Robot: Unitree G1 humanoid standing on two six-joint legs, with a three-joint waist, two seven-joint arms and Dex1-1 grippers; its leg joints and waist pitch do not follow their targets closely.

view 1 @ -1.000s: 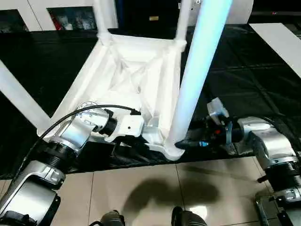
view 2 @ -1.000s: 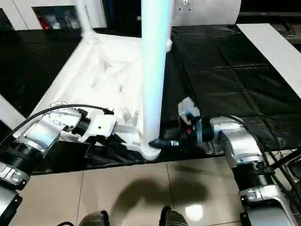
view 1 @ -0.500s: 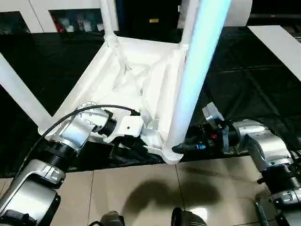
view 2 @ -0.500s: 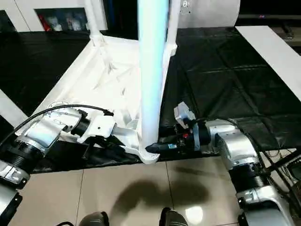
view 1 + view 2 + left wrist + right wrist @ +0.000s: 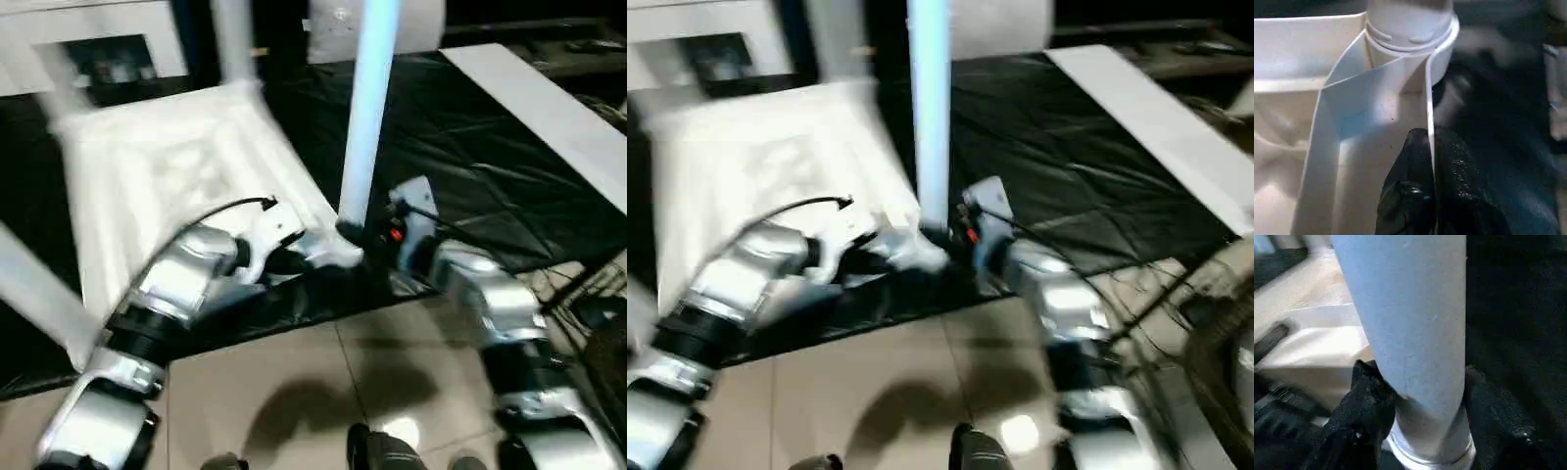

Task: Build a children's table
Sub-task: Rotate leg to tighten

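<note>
Our left jaws [image 5: 1431, 161] pinch the table's rim [image 5: 1426, 98]; right jaws [image 5: 1420, 396] clasp the leg [image 5: 1410, 308] low, seemingly light, stiff, slippery plastic.

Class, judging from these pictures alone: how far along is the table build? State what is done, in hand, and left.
Done: the tabletop lies underside up with legs standing in its corner sockets. In hand: the right gripper has its fingers around the near leg just above its socket, while the left gripper pinches the tabletop's rim beside it. Left: seating this leg fully, if needed, then turning the table upright.
</note>
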